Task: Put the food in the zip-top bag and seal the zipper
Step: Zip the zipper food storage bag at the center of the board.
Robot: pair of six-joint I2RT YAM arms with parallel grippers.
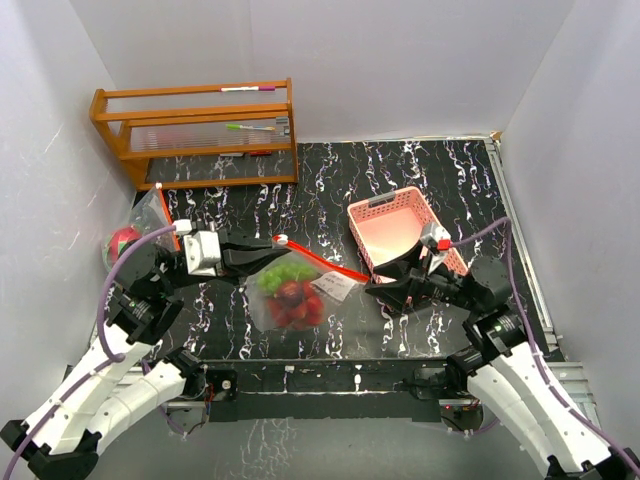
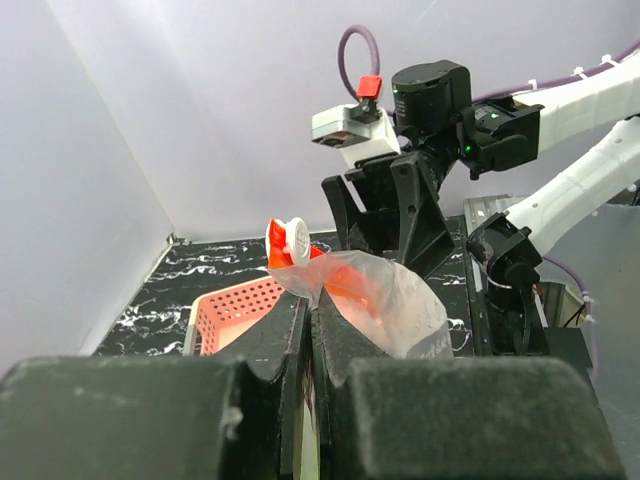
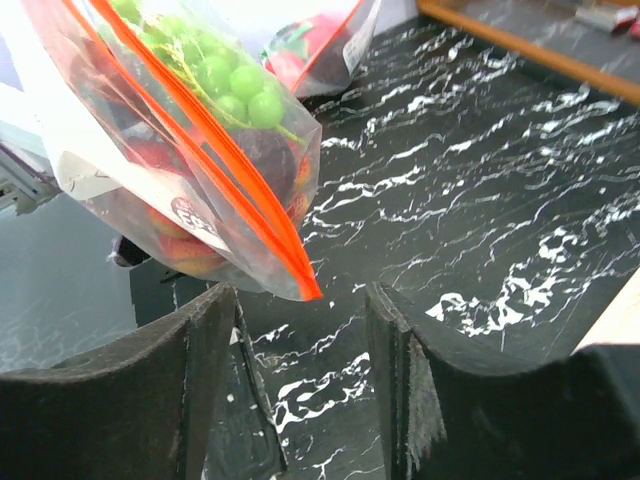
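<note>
The zip-top bag [image 1: 290, 292] hangs low over the middle of the table, holding green grapes [image 1: 283, 272] above red and dark fruits [image 1: 296, 305]. Its orange zipper [image 1: 325, 262] runs from a white slider [image 1: 282, 240] down to the right. My left gripper [image 1: 265, 256] is shut on the bag's top edge just below the slider; the left wrist view shows the gripper [image 2: 310, 305] pinching the plastic under the slider [image 2: 293, 238]. My right gripper [image 1: 373, 290] is open. In the right wrist view the gripper [image 3: 300, 300] has the zipper's end corner [image 3: 308, 290] just ahead of the gap, untouched. Grapes [image 3: 232, 78] show through the bag.
A pink mesh basket [image 1: 395, 225] stands behind the right gripper. A wooden rack [image 1: 200, 130] with pens is at the back left. A second clear bag [image 1: 150, 212] and a pink-red dragon fruit [image 1: 121, 243] lie at the far left edge.
</note>
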